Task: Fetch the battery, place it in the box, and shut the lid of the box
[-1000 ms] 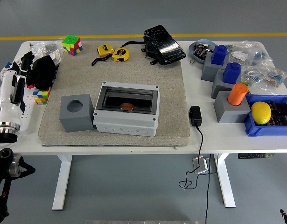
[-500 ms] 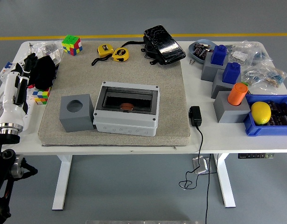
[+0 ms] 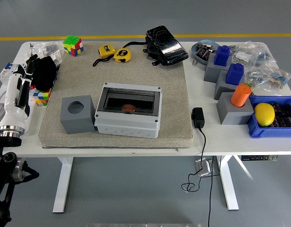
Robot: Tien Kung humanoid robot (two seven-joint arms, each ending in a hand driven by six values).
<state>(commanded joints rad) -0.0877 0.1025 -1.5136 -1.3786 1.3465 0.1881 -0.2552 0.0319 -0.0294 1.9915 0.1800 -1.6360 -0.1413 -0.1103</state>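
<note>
The left hand (image 3: pixel 41 73) is hanging over the table's (image 3: pixel 136 144) left end, at the end of a white forearm coming in from the lower left. Its black fingers are bunched together over a Rubik's cube (image 3: pixel 41 97) lying just off the mat's (image 3: pixel 173 109) left edge; whether they are gripping anything cannot be told from this view. The right arm is not showing.

The box (image 3: pixel 128 111) is sitting in the middle of the grey mat, a pale grey enclosure with its dark see-through lid (image 3: pixel 129 101) lying flat over the opening. Through the lid a small brownish-orange object (image 3: pixel 128 108) is showing inside; whether it is the battery cannot be told. A grey cube holder (image 3: pixel 77 113) with 1 round hole in its top is standing touching the box's left side.

At the mat's far edge, 2 yellow tape measures (image 3: pixel 115 53) are lying side by side, with a black pouch (image 3: pixel 166 45) to their right and a second Rubik's cube (image 3: pixel 73 45) to their left. On the table's right end, 2 blue blocks (image 3: pixel 228 65) and 1 orange cylinder (image 3: pixel 240 95) are sitting on grey stands, and a lemon (image 3: pixel 264 114) is resting in a blue bin (image 3: pixel 268 130). A black adapter (image 3: pixel 198 117) is lying beside the mat's right edge, its cable dropping over the near edge of the table.
</note>
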